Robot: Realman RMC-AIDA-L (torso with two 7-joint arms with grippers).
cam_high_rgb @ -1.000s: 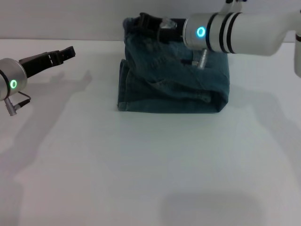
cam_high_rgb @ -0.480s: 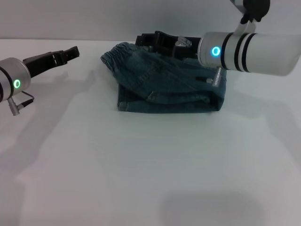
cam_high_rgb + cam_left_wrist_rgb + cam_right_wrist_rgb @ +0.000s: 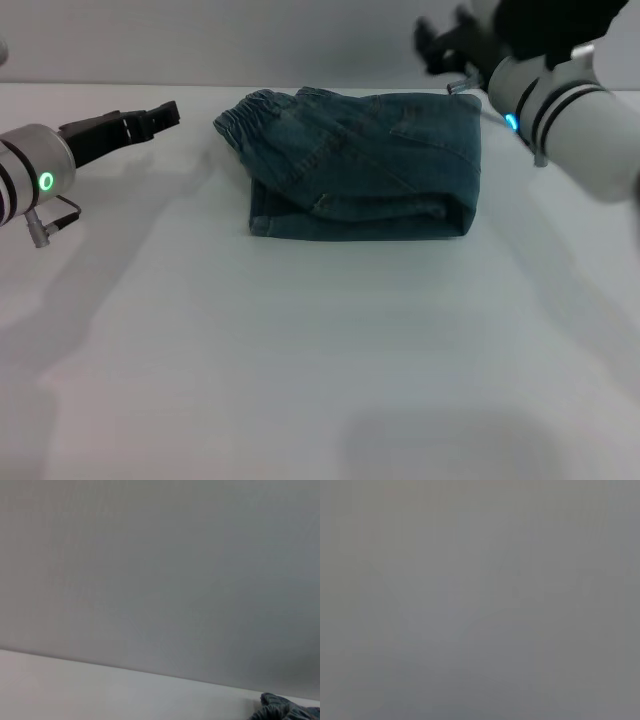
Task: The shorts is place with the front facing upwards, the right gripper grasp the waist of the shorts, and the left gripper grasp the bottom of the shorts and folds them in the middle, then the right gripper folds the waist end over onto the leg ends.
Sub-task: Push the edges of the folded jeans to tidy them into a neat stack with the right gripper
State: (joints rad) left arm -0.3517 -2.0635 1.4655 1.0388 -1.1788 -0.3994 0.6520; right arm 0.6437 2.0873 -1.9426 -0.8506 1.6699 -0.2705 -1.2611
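- The folded blue denim shorts (image 3: 360, 165) lie as a compact rectangle at the far middle of the white table (image 3: 320, 360); the gathered elastic waistband (image 3: 245, 115) sits on top at the left; folding looks finished.
- The right hand (image 3: 440, 45) hovers apart, beyond the far right corner; open or closed, I cannot tell; retreat likely next.
- The left hand (image 3: 165, 113) hangs left of the shorts, fingers apart, holding nothing.

The shorts (image 3: 365, 165) lie folded on the table (image 3: 300, 350) — between both end effectors
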